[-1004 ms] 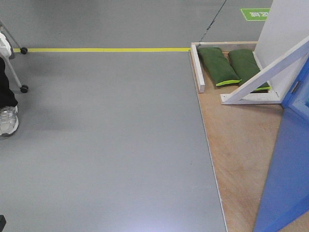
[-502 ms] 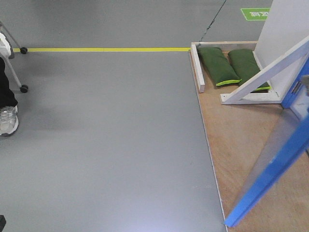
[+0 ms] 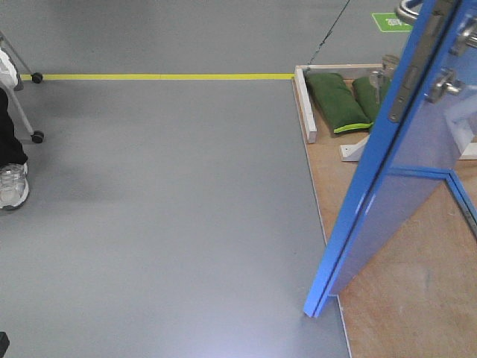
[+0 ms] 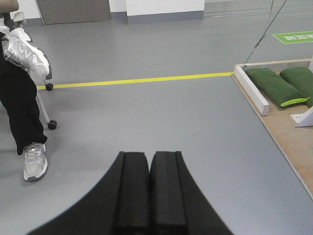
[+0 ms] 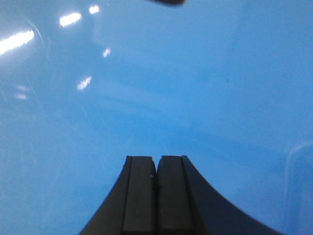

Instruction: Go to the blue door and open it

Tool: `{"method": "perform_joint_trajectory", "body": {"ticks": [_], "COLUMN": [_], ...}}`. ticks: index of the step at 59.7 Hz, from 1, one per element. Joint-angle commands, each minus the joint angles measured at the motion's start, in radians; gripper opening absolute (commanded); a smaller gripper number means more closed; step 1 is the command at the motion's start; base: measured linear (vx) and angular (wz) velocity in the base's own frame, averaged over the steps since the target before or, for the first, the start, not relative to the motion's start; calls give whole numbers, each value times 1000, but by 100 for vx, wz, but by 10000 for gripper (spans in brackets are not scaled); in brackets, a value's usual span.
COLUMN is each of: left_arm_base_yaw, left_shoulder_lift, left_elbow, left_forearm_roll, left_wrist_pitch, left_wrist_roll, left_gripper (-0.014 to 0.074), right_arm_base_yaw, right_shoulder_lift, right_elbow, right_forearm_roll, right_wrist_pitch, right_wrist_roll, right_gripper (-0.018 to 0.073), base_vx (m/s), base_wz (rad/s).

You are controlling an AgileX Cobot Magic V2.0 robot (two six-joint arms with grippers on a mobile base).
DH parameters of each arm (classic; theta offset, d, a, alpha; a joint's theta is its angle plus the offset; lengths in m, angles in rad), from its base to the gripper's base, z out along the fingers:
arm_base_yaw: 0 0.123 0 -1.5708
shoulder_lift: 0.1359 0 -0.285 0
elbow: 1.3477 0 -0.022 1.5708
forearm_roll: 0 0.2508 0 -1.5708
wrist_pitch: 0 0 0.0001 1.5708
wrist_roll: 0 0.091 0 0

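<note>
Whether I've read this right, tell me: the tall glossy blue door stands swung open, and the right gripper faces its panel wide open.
Wrong on one point: the right wrist view shows the right gripper shut, not open. The tall glossy blue door does stand swung open.

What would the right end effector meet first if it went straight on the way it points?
The blue door: its glossy panel fills the wrist view ahead of the shut right end effector. It looks close, though depth is unclear.
</note>
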Motion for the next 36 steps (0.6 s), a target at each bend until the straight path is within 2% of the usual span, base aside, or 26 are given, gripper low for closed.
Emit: {"method": "perform_joint_trajectory", "body": {"ticks": [1, 17, 36], "left_arm_base_yaw": [-1, -1, -1], "left_shoulder_lift": [-10, -10, -10], "left_elbow": [-32, -32, -32], "left_forearm_roll": [2, 2, 2], "left_wrist_pitch": [-80, -80, -80], "left_wrist_roll": [-4, -4, -4], "left_gripper": [71, 71, 71], "right_arm_base_yaw": [38, 178, 249], "right_shoulder_lift": [10, 138, 193], "right_elbow": [-68, -187, -212], "right_forearm_roll": [34, 35, 34], "right_wrist_pitch": [-66, -130, -114], "right_wrist_roll": [-10, -10, -10], "right_gripper": [-4, -4, -4], "base_vx": [0, 0, 0], "base_wz": [0, 0, 0]}}
